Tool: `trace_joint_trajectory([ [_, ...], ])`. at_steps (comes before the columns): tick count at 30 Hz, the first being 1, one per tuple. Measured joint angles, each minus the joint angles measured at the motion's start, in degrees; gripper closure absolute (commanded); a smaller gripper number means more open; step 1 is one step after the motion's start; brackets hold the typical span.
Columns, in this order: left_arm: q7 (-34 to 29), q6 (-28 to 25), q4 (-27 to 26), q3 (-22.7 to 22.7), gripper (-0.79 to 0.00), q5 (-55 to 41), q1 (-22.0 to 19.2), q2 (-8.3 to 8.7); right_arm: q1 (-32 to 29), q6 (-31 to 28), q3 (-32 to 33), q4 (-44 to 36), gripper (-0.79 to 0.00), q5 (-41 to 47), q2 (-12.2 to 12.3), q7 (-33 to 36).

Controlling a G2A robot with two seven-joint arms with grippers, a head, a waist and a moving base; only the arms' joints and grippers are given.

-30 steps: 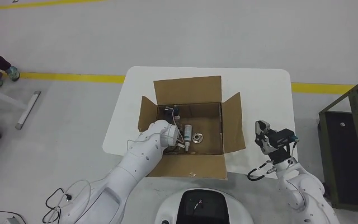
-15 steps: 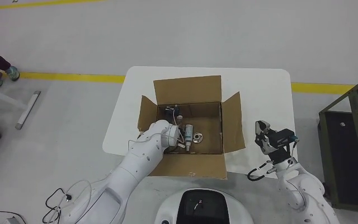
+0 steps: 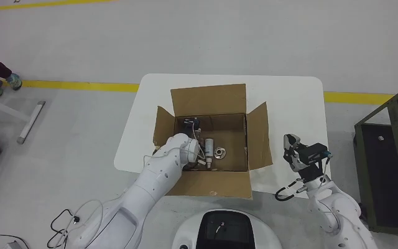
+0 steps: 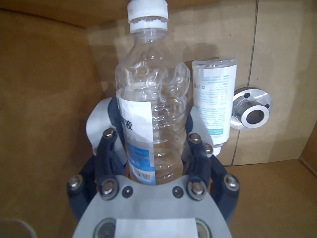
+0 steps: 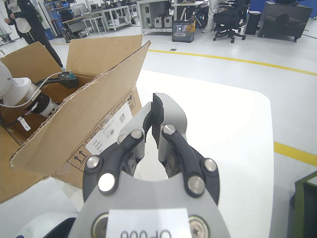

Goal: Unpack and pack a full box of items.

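An open cardboard box [image 3: 260, 144] stands in the middle of the white table [image 3: 298, 99]. My left gripper [image 4: 151, 122] is down inside the box, closing on a clear plastic water bottle [image 4: 151, 100] with a white cap. Beside the bottle on the box floor lie a white tube [image 4: 215, 100] and a round metal flange [image 4: 251, 112]; from above the tube [image 3: 209, 149] and flange [image 3: 220, 152] lie near the left arm. My right gripper [image 5: 154, 115] is shut with nothing in it, above the table to the right of the box [image 5: 81, 100].
The box flaps [image 3: 208, 99] stand open on all sides. A dark green cart [image 3: 376, 168] stands off the table's right edge. Bare table lies to the right of the box, around my right gripper [image 3: 292, 149]. A yellow floor line runs behind the table.
The left arm has shifted slightly inside the box; the bottle is still on the floor, where the tube and flange stay. The right arm has not moved.
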Motion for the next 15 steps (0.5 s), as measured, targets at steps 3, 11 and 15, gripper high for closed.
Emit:
trace_joint_trajectory([
  [3,0.46,-0.02,0.15,-0.35,0.000,0.07,-0.10,-0.11,0.00,0.00,0.00,0.00,0.000,0.00,0.00,0.00],
  [11,-0.25,-0.21,-3.05,-2.51,0.000,0.36,0.38,0.44,0.00,0.00,0.00,0.00,0.000,0.00,0.00,0.00],
  [15,-2.21,-0.48,-7.84,-4.71,0.000,1.05,1.66,1.51,-0.25,-0.42,0.34,-0.86,0.000,0.99,0.04,1.23],
])
